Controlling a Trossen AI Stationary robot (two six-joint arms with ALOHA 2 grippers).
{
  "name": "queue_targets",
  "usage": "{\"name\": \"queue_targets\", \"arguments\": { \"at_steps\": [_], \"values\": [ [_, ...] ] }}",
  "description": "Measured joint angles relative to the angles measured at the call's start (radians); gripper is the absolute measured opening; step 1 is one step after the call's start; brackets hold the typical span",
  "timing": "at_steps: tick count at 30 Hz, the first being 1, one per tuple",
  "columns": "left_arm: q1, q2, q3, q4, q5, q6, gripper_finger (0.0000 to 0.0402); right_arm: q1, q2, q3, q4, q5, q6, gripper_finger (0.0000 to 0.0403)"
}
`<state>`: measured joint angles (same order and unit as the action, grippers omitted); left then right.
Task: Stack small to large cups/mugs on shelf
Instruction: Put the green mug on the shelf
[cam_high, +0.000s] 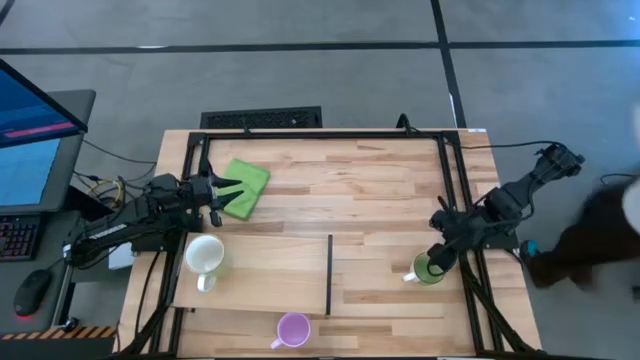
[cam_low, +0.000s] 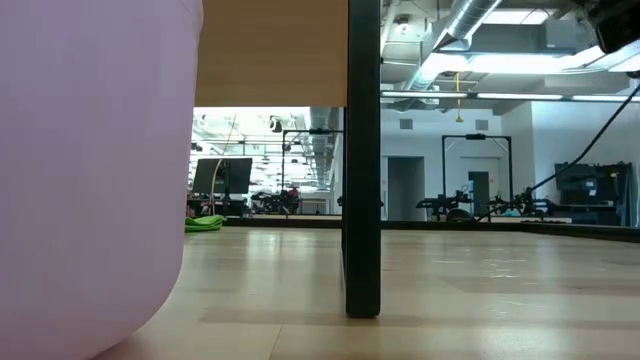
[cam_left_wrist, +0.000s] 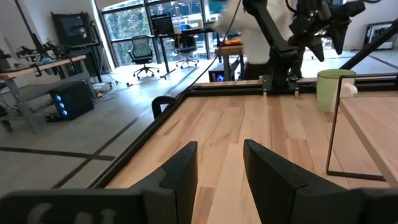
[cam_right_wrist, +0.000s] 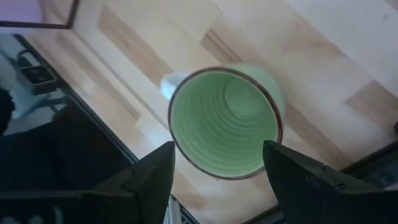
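The green mug stands upright on the tabletop at the right, its pale handle toward the table's left. My right gripper hangs open just above it, a finger on either side of the rim, touching nothing. The white mug stands on the pale plywood shelf, which is raised above the table. The light purple mug stands near the table's near edge and fills the left of the low view. My left gripper is open and empty at the far left, next to a green cloth.
A folded green cloth lies at the far left, right by my left gripper. The shelf's dark strip runs along its right short edge. A black frame rail borders the table. A person stands beyond the right edge.
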<state>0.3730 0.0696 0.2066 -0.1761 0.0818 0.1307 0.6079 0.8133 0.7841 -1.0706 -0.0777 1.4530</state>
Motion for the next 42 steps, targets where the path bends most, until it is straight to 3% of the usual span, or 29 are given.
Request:
{"name": "queue_targets", "arguments": {
  "at_steps": [13,23,42],
  "values": [
    [0.0,0.0,0.0,-0.017,0.0,0.0,0.0122,0.13,0.145,0.0,0.001,-0.002,0.204,0.0265],
    [0.0,0.0,0.0,-0.021,0.0,-0.003,0.0122,0.153,0.267,0.0,-0.014,0.054,0.32,0.0265],
    [0.0,0.0,0.0,-0.045,0.001,-0.003,0.0122,0.149,0.337,0.0,0.014,0.053,0.319,0.0265]
  ]
}}
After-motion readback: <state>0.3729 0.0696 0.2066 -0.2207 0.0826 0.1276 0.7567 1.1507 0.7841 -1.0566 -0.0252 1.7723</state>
